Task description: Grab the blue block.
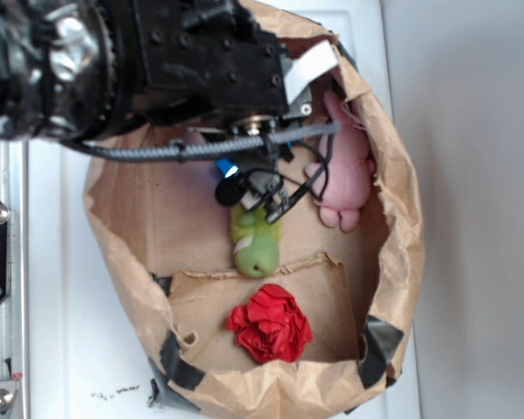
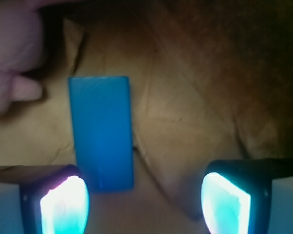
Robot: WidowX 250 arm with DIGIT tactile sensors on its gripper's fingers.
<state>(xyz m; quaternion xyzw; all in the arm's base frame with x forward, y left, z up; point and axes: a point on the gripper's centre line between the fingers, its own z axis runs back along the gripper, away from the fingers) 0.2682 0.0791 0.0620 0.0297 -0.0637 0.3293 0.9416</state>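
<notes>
Right now the gripper hangs inside the paper bag with its fingers spread wide and nothing between them. From the wrist view, the blue block lies flat on the brown paper floor, its long side running away from the camera, and it sits off to one side of the opening rather than in the middle: its near end is just beside the left-hand pad, while the other pad stands well apart from it. A pink plush toy crowds in near the block's far corner. From the outside view only a small bit of blue shows under the arm, close to the green plush toy, with the pink toy further along and a red crumpled ball lower in the bag. To do this well, I'd say the tool wants sliding sideways toward the block until the slab lies centred between the pads, then lowering so the tips come down on either long edge. The block looks thin and smooth, so a shallow pinch could slip; going down near the paper seems wise. The soft floor may buckle, and the pink toy could get caught if the tool drifts too far.
</notes>
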